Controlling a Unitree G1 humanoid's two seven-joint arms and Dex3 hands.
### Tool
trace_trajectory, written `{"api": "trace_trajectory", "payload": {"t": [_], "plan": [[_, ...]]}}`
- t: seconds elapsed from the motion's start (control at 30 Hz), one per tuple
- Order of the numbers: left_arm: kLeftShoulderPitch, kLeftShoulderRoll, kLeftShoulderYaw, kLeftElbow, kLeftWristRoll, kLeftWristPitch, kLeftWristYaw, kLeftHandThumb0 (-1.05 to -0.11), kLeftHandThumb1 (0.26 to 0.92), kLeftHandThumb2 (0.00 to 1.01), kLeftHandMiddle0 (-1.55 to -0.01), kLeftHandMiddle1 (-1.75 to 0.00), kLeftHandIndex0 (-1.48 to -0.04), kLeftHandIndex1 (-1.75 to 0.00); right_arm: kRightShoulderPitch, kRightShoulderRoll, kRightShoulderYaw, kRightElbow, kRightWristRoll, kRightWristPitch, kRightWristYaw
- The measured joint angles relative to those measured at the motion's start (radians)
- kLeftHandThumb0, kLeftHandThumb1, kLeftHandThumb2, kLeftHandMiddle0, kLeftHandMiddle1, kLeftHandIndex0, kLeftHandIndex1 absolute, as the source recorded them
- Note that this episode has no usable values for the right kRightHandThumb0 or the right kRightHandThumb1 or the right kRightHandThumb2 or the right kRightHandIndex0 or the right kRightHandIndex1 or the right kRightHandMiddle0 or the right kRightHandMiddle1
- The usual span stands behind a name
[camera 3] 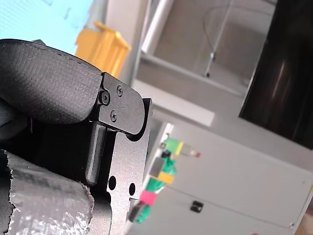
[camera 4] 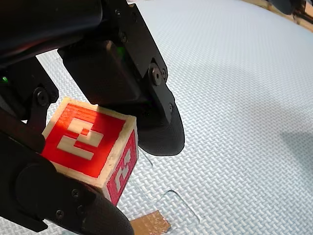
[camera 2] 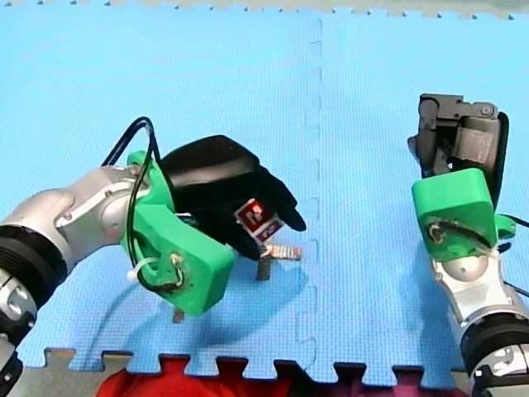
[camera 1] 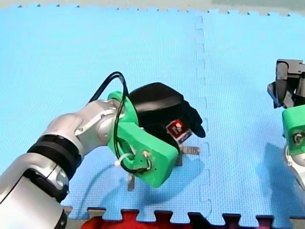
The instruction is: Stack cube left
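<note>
Left hand (camera 2: 219, 186), black and three-fingered, is clamped on the red cube with white coded markings and pale edges (camera 4: 88, 147). The cube appears to be held clear of the blue foam mat (camera 2: 355, 91), probably for carrying to a stack. Grey tape strips (camera 2: 279, 252) lie on the mat just below. Right hand (camera 2: 455, 136) stands well apart at the mat's right side; whether it is closed cannot be told.

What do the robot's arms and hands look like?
The left arm and right arm are silver with black bands. Each wrist wears a green block. A black cable loops over the left one. The left hand is black; the right hand is grey and black.
</note>
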Motion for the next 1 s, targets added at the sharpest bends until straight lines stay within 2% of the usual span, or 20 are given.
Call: {"api": "trace_trajectory", "payload": {"t": [0.13, 0.33, 0.47, 0.63, 0.87, 1.0], "plan": [[-0.001, -0.004, -0.001, 0.008, 0.000, 0.000, -0.003, -0.393, 0.792, 0.00, -1.03, -1.05, -1.39, -0.03, 0.005, -0.005, 0.001, -0.006, -0.004, -0.002, -0.013], [-0.004, -0.017, -0.007, 0.019, 0.001, 0.008, -0.003, -0.392, 0.793, 0.00, -0.98, -1.20, -1.39, -0.04, 0.012, -0.016, 0.000, -0.011, -0.004, -0.006, -0.014], [-0.005, -0.021, -0.012, 0.019, 0.001, 0.021, -0.016, -0.416, 0.791, 0.00, -1.02, -1.06, -1.32, -0.01, 0.013, -0.019, 0.000, -0.014, -0.005, -0.007, -0.016], [-0.005, -0.022, -0.017, 0.012, 0.000, 0.040, -0.044, -0.424, 0.786, 0.00, -1.07, -0.99, -1.31, 0.00, 0.014, -0.021, 0.001, -0.018, -0.009, -0.007, -0.019], [-0.007, -0.035, -0.032, 0.046, 0.015, 0.060, -0.019, -0.441, 0.780, 0.00, -1.10, -0.99, -1.31, 0.00, 0.014, -0.020, 0.006, -0.019, -0.015, -0.006, -0.027], [-0.006, -0.038, -0.035, 0.062, 0.020, 0.064, -0.005, -0.448, 0.778, 0.00, -1.09, -1.06, -1.31, 0.00, 0.014, -0.019, 0.007, -0.020, -0.015, -0.006, -0.027]]}}
